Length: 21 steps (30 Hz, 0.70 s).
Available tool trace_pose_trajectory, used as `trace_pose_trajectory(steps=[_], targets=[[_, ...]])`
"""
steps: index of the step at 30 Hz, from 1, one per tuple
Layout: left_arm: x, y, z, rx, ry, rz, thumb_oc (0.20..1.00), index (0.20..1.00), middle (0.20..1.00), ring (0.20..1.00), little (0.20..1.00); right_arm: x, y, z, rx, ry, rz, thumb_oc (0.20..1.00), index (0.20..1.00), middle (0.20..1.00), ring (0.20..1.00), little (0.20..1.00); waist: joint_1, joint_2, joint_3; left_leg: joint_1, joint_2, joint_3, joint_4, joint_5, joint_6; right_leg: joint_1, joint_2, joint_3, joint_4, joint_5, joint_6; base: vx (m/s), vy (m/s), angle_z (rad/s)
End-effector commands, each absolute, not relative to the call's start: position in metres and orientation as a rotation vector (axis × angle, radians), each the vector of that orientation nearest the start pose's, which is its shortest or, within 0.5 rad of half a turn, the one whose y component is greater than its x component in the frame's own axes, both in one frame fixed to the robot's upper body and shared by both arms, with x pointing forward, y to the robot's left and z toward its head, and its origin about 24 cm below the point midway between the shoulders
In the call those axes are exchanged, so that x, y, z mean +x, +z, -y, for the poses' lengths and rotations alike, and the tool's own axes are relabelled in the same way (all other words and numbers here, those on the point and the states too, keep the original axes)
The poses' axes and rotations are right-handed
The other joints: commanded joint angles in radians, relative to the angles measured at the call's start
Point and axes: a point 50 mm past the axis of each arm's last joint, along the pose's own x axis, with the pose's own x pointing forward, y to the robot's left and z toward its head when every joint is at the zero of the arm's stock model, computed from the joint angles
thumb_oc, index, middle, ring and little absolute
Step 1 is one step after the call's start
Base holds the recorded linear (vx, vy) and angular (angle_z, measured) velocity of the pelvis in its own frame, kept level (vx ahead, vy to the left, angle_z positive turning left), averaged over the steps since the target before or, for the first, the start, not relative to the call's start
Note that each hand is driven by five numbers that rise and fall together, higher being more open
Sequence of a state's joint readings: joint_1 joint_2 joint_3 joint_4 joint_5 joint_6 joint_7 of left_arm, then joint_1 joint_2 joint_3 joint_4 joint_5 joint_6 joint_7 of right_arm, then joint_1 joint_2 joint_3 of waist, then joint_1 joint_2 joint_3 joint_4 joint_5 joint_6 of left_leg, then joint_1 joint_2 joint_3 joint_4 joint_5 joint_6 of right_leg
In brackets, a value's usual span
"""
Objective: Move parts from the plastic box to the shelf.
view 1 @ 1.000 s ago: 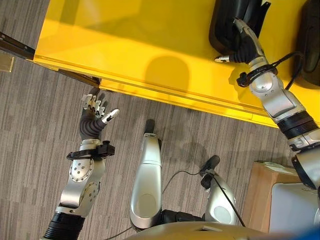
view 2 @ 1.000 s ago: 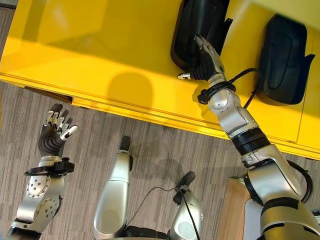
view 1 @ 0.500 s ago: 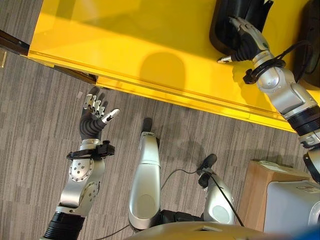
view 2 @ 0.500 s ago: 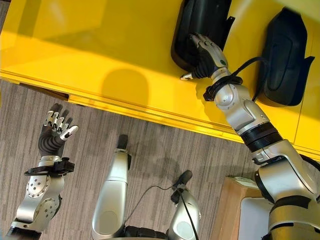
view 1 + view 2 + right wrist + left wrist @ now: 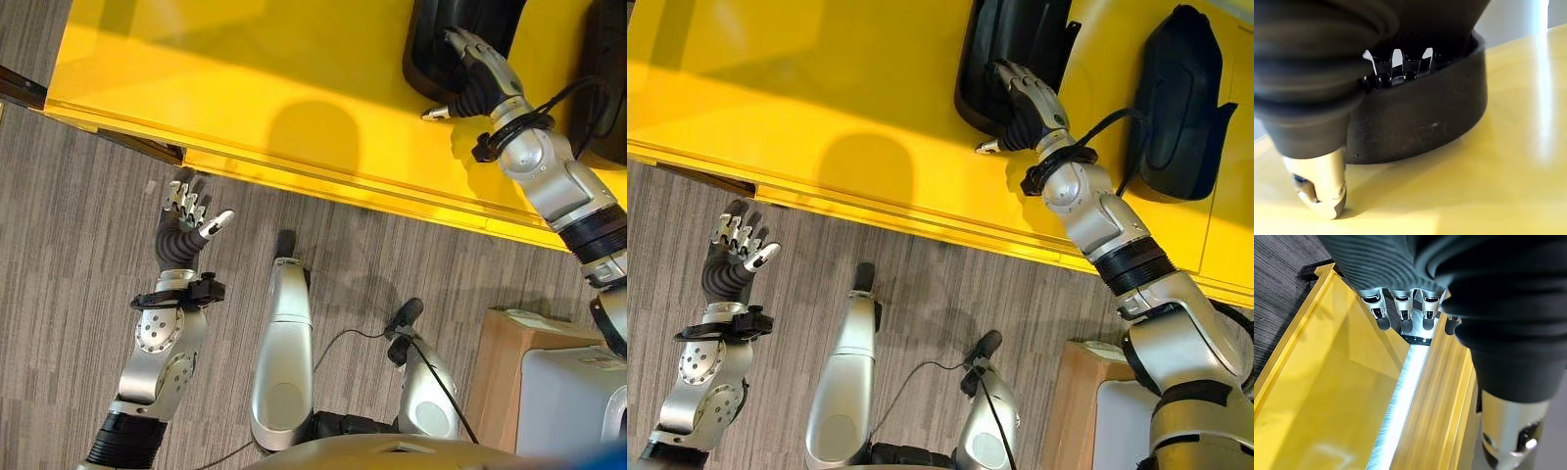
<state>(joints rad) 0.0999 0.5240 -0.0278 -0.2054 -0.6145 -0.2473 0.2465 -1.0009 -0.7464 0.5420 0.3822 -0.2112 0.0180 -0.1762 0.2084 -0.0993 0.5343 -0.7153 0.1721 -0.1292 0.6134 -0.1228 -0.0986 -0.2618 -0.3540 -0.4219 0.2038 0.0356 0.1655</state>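
Observation:
A black moulded part (image 5: 1009,39) lies on the yellow shelf (image 5: 245,88) at the far right. My right hand (image 5: 1029,103) rests on it with its fingers (image 5: 1403,66) curled over the rim into the hollow. Its thumb (image 5: 1322,191) sticks out sideways and touches the shelf beside the part (image 5: 1425,122). My left hand (image 5: 181,240) is held up over the carpet in front of the shelf's edge, open and empty, its fingers (image 5: 1403,313) straight.
A second black part (image 5: 1181,98) lies on the shelf just right of the first. A brown box (image 5: 509,362) and a grey-white container (image 5: 573,401) stand on the floor at the lower right. The shelf's front edge (image 5: 343,186) runs between my hands.
The right hand has turned a little over the black part's rim. The camera has shifted a little. The left hand has stayed where it was.

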Motion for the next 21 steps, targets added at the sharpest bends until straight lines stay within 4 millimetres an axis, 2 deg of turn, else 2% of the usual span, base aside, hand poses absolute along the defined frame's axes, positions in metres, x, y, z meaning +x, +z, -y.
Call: trace_pose_trajectory(steps=[1,2,3,4,5,6,7,10,11,12,14,15,18,19,20,21], targets=[[0.224,0.12,-0.231,-0.143,0.13,0.371,1.0,1.0,1.0,1.0,1.0,0.376,0.258,0.167,-1.153,-0.015,0.559,1.0,1.0,1.0,1.0,1.0,0.018,0.017,-0.014,0.092,0.042,0.036,-0.115,0.031,-0.006,-0.026,-0.067,0.064,0.125,-0.029,0.029,0.07,-0.019,-0.06],[0.224,0.12,-0.231,-0.142,0.131,0.37,1.0,1.0,1.0,1.0,1.0,0.376,0.258,0.165,-1.149,-0.011,0.559,1.0,1.0,1.0,1.0,1.0,0.018,0.017,-0.015,0.102,0.048,0.032,-0.111,0.007,-0.012,-0.017,-0.062,0.07,0.132,-0.047,0.038,-0.07,0.028,-0.03],[0.224,0.12,-0.231,-0.142,0.131,0.372,1.0,1.0,1.0,1.0,1.0,0.376,0.256,0.164,-1.145,-0.009,0.558,1.0,1.0,1.0,1.0,1.0,0.018,0.017,-0.014,0.088,0.043,0.036,-0.111,0.03,-0.005,-0.027,-0.066,0.064,0.126,-0.028,0.029,0.07,-0.021,0.0],[0.224,0.12,-0.232,-0.139,0.134,0.373,1.0,1.0,1.0,1.0,1.0,0.376,0.256,0.163,-1.138,-0.005,0.558,1.0,1.0,1.0,1.0,1.0,0.018,0.018,-0.015,0.099,0.047,0.031,-0.108,0.006,-0.012,-0.018,-0.062,0.071,0.133,-0.048,0.037,0.0,0.0,0.0],[0.225,0.121,-0.233,-0.135,0.135,0.376,1.0,1.0,1.0,1.0,1.0,0.376,0.255,0.162,-1.134,-0.002,0.559,1.0,1.0,1.0,1.0,1.0,0.019,0.017,-0.015,0.099,0.047,0.032,-0.108,0.005,-0.012,-0.017,-0.062,0.071,0.132,-0.047,0.037,0.0,0.0,0.0],[0.224,0.121,-0.232,-0.135,0.135,0.376,1.0,1.0,1.0,1.0,1.0,0.376,0.254,0.161,-1.129,0.002,0.56,1.0,1.0,1.0,1.0,1.0,0.019,0.016,-0.014,0.088,0.043,0.036,-0.111,0.029,-0.005,-0.026,-0.065,0.065,0.124,-0.028,0.029,0.0,0.0,0.0],[0.225,0.121,-0.233,-0.132,0.138,0.375,1.0,1.0,1.0,1.0,1.0,0.375,0.255,0.16,-1.127,0.007,0.564,1.0,1.0,1.0,1.0,1.0,0.019,0.016,-0.015,0.101,0.047,0.033,-0.109,0.005,-0.012,-0.015,-0.061,0.071,0.129,-0.046,0.037,0.0,0.0,0.0],[0.224,0.121,-0.234,-0.128,0.138,0.374,1.0,1.0,1.0,1.0,1.0,0.373,0.252,0.159,-1.121,0.025,0.566,1.0,1.0,1.0,1.0,1.0,0.018,0.015,-0.015,0.099,0.045,0.032,-0.106,0.003,-0.01,-0.014,-0.063,0.071,0.127,-0.045,0.038,0.0,0.003,-0.01],[0.224,0.12,-0.234,-0.127,0.138,0.371,1.0,1.0,1.0,1.0,1.0,0.372,0.25,0.159,-1.121,0.029,0.564,1.0,1.0,1.0,1.0,1.0,0.018,0.014,-0.014,0.086,0.04,0.036,-0.108,0.026,-0.003,-0.023,-0.067,0.066,0.119,-0.025,0.029,0.0,0.0,0.0],[0.224,0.12,-0.234,-0.126,0.14,0.369,1.0,1.0,1.0,1.0,1.0,0.371,0.249,0.159,-1.118,0.035,0.564,1.0,1.0,1.0,1.0,1.0,0.018,0.014,-0.015,0.099,0.044,0.032,-0.106,0.003,-0.01,-0.013,-0.063,0.072,0.125,-0.044,0.038,-0.01,0.004,0.04],[0.224,0.12,-0.235,-0.121,0.142,0.369,1.0,1.0,1.0,1.0,1.0,0.369,0.248,0.16,-1.113,0.043,0.564,1.0,1.0,1.0,1.0,1.0,0.017,0.011,-0.015,0.1,0.044,0.032,-0.107,0.003,-0.011,-0.012,-0.062,0.073,0.125,-0.044,0.039,-0.01,0.003,0.03],[0.224,0.12,-0.235,-0.121,0.141,0.369,1.0,1.0,1.0,1.0,1.0,0.369,0.247,0.16,-1.113,0.042,0.563,1.0,1.0,1.0,1.0,1.0,0.017,0.011,-0.014,0.088,0.039,0.036,-0.109,0.027,-0.004,-0.022,-0.067,0.066,0.119,-0.025,0.03,-0.08,0.023,0.01],[0.224,0.12,-0.235,-0.119,0.143,0.368,1.0,1.0,1.0,1.0,1.0,0.368,0.241,0.162,-1.1,0.051,0.548,1.0,1.0,1.0,1.0,1.0,0.016,0.008,-0.014,0.089,0.04,0.036,-0.107,0.026,-0.003,-0.021,-0.065,0.068,0.117,-0.022,0.031,-0.01,0.0,0.01],[0.224,0.12,-0.235,-0.118,0.143,0.368,1.0,1.0,1.0,1.0,1.0,0.368,0.242,0.162,-1.1,0.052,0.548,1.0,1.0,1.0,1.0,1.0,0.017,0.008,-0.015,0.101,0.044,0.032,-0.105,0.002,-0.01,-0.011,-0.061,0.075,0.123,-0.041,0.039,0.0,0.0,0.0],[0.224,0.119,-0.236,-0.117,0.144,0.367,1.0,1.0,1.0,1.0,1.0,0.367,0.237,0.164,-1.101,0.058,0.537,1.0,1.0,1.0,1.0,1.0,0.016,0.007,-0.014,0.089,0.039,0.036,-0.107,0.025,-0.003,-0.02,-0.064,0.069,0.116,-0.021,0.031,0.0,0.0,0.0],[0.224,0.119,-0.236,-0.115,0.147,0.366,1.0,1.0,1.0,1.0,1.0,0.366,0.237,0.164,-1.099,0.061,0.541,1.0,1.0,1.0,1.0,1.0,0.014,0.006,-0.014,0.089,0.04,0.036,-0.107,0.025,-0.003,-0.019,-0.064,0.068,0.115,-0.021,0.031,0.0,0.0,0.0]])
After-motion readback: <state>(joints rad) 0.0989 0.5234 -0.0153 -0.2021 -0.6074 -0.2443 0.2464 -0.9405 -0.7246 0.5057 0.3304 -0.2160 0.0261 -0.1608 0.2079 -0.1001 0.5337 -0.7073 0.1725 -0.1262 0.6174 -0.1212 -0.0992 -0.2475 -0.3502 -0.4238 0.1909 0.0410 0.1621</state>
